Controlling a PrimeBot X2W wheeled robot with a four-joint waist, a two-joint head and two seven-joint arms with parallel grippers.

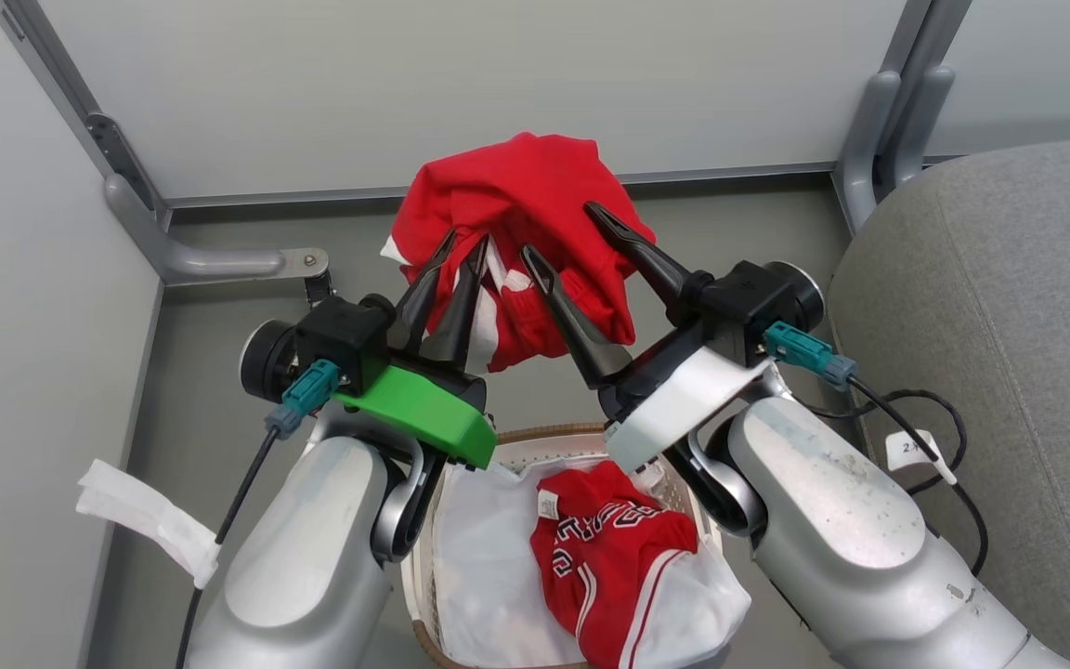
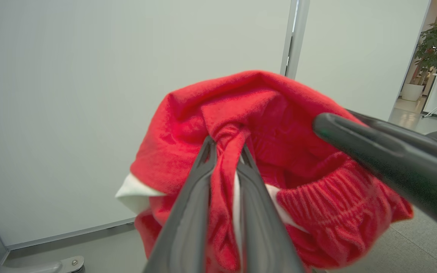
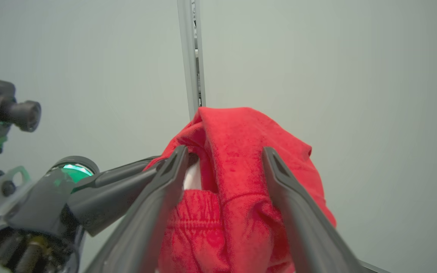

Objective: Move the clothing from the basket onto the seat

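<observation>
The red shorts (image 1: 516, 186) with white trim hang bunched in the air above the basket (image 1: 544, 434). My left gripper (image 1: 466, 242) is shut on a fold of them, seen pinched close up in the left wrist view (image 2: 227, 146). My right gripper (image 1: 559, 229) stands open, its two fingers straddling the shorts' (image 3: 241, 132) fabric, one finger lying over the cloth. The red-and-white jersey (image 1: 614, 557) lies in the basket on a white liner (image 1: 489, 557). The grey seat (image 1: 1009, 325) is at the right.
Pale wall panels with grey metal posts and floor brackets (image 1: 219, 265) close off the far side and the left. A black cable with a white tag (image 1: 911, 451) hangs beside my right arm. A white strip (image 1: 140, 520) hangs on my left arm's camera cable.
</observation>
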